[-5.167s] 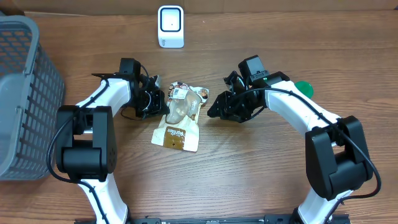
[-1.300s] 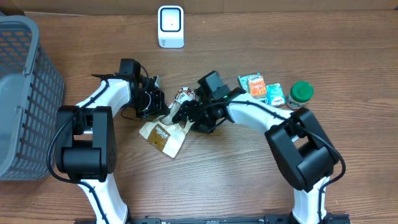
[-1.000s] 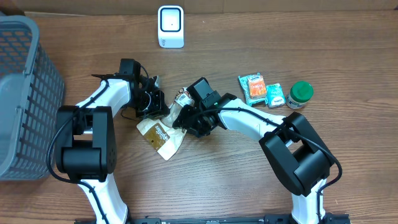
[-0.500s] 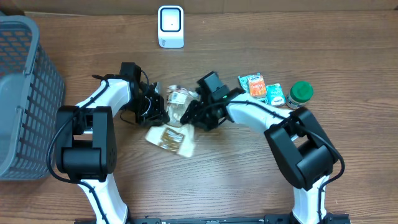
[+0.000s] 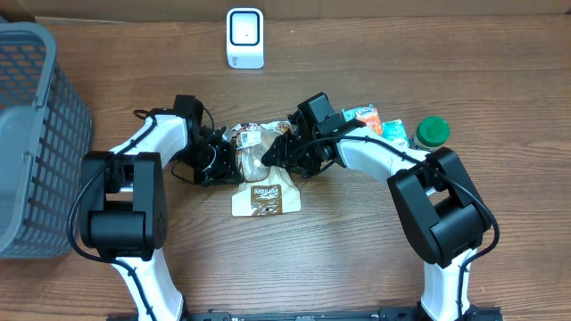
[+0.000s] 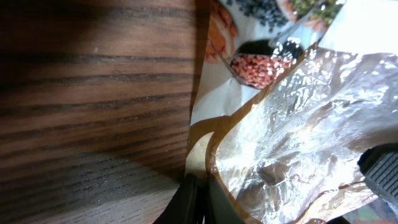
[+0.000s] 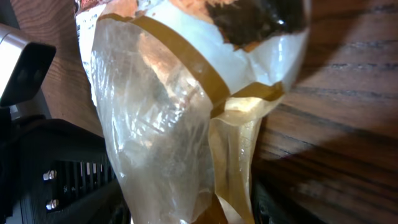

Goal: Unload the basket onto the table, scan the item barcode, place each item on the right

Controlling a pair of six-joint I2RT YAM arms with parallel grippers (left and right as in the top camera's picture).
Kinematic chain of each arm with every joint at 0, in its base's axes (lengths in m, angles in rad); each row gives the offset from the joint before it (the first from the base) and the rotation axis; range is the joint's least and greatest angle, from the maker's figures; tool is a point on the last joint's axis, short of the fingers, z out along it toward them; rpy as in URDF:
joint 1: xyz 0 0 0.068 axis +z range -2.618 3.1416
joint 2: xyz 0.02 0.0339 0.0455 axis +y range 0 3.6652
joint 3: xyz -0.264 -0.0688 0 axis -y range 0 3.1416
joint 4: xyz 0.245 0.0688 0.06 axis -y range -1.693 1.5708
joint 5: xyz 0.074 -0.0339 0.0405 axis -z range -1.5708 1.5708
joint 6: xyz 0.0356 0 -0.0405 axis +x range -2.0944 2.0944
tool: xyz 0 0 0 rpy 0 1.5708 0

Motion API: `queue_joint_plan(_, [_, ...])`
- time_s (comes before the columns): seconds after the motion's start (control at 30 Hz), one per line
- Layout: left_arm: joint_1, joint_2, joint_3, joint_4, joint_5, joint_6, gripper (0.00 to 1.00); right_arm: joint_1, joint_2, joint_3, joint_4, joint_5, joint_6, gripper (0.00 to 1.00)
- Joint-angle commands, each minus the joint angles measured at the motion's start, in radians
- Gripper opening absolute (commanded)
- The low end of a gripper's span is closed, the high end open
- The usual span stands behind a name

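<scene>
Pouch point(image 5: 263, 169) flat on bench point(image 5: 357, 250), centre: light, soft, likely slippery film, best pinched at its flat seams. Left fingers point(image 6: 186, 202) clenched on one seam; right fingers point(image 5: 284, 152) astride the opposite edge, grip unclear.

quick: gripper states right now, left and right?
Left gripper: closed, pinching the edge of the pouch.
Right gripper: at the pouch's opposite side; part open, whether gripping cannot be told.
</scene>
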Motion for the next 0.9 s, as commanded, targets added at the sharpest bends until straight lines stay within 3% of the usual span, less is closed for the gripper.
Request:
queue_joint_plan(0.0, [-0.002, 0.028, -0.021, 0.016, -0.045, -0.006, 0.04, 0.011, 0.016, -0.023, -0.006, -0.001, -0.009, 0.59])
queue_joint_plan(0.13, [-0.002, 0.028, -0.021, 0.023, -0.044, -0.006, 0.04, 0.037, 0.016, -0.047, 0.006, 0.066, 0.072, 0.59])
queue_joint_plan(0.27, [-0.002, 0.028, -0.021, 0.026, -0.045, -0.006, 0.04, 0.068, 0.016, -0.072, 0.006, 0.207, 0.128, 0.49])
queue_joint_plan(0.4, [-0.002, 0.028, -0.021, 0.029, -0.045, -0.006, 0.04, 0.074, 0.016, -0.077, 0.024, 0.161, 0.140, 0.48])
queue_joint_plan(0.5, [-0.002, 0.028, -0.021, 0.031, -0.049, -0.005, 0.04, 0.074, 0.016, -0.077, 0.050, 0.116, 0.116, 0.26])
queue_joint_plan(0.6, [-0.002, 0.028, -0.020, 0.035, -0.058, -0.001, 0.04, 0.074, 0.015, -0.077, 0.066, 0.083, 0.083, 0.11])
queue_joint_plan(0.7, [0.006, 0.025, 0.005, 0.023, -0.058, 0.018, 0.04, 0.066, 0.015, -0.077, 0.067, 0.047, 0.058, 0.04])
queue_joint_plan(0.87, [0.036, -0.031, 0.120, -0.065, -0.060, 0.069, 0.04, 0.034, -0.001, -0.076, 0.066, -0.029, -0.002, 0.04])
